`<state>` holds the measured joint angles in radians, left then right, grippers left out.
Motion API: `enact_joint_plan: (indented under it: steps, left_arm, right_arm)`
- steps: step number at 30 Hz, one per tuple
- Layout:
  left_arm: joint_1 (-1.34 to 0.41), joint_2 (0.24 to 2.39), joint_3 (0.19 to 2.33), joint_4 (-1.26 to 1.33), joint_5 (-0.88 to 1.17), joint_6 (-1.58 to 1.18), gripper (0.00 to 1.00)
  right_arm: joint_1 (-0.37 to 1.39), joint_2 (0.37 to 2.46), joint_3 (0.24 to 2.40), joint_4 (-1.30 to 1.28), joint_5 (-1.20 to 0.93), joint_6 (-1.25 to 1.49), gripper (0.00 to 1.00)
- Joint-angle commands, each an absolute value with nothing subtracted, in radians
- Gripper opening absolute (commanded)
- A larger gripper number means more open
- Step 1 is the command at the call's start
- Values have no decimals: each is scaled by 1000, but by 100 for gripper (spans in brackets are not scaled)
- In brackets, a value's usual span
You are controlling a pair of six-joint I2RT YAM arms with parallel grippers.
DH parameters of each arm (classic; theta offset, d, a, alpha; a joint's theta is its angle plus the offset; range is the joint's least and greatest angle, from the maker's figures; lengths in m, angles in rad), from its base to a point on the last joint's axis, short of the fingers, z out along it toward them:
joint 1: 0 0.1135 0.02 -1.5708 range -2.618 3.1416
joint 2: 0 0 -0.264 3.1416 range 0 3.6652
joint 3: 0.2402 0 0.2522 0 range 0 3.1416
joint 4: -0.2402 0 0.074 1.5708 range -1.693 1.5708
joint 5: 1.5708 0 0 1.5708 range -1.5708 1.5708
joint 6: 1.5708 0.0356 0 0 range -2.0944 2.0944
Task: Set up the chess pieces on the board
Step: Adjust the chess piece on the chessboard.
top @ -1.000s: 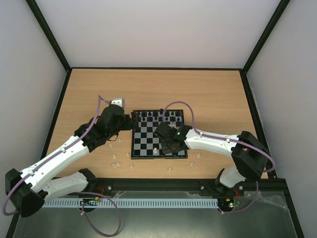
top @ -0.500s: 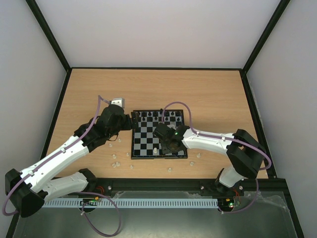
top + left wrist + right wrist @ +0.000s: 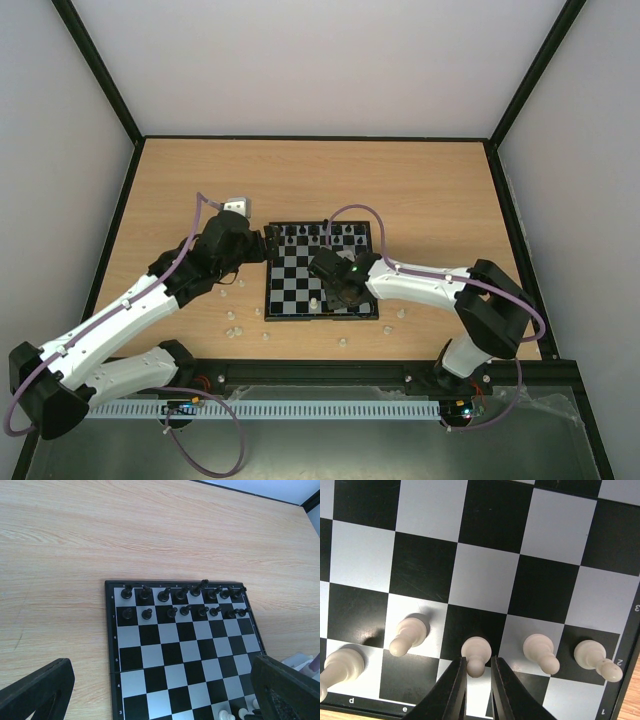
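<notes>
The board [image 3: 300,285] lies mid-table, with black chess pieces [image 3: 320,236] filling its two far rows; they also show in the left wrist view [image 3: 185,602]. My right gripper [image 3: 337,290] hangs low over the board's near right part. In the right wrist view its fingers [image 3: 455,690] straddle the head of a cream-white pawn [image 3: 476,652] standing on a black square, with a thin gap on the right side [image 3: 479,680]. More white pieces [image 3: 540,650] stand beside it. My left gripper [image 3: 262,245] is wide open and empty at the board's far left corner [image 3: 160,700].
Loose white pieces lie on the wooden table near the front edge, left of the board [image 3: 233,328] and right of it [image 3: 400,313]. One white piece [image 3: 314,300] stands on the board's near left part. A black frame rails the table.
The right arm's elbow has shifted slightly left and the gripper stays low over the same squares. The left arm has barely moved.
</notes>
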<state>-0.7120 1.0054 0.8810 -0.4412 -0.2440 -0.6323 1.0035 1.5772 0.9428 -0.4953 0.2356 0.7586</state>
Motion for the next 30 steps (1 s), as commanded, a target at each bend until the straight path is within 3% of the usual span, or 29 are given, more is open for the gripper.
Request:
enact_joint_plan:
  steps: [1,30]
  left_arm:
    - [-702,984,879,-462,-256,-623,100]
    - [-701,998,882,-455,-258,-624,100]
  right_arm:
    - [1006,1595,970,-520,258,746,14]
    - [982,1611,977,-488,256,713,14]
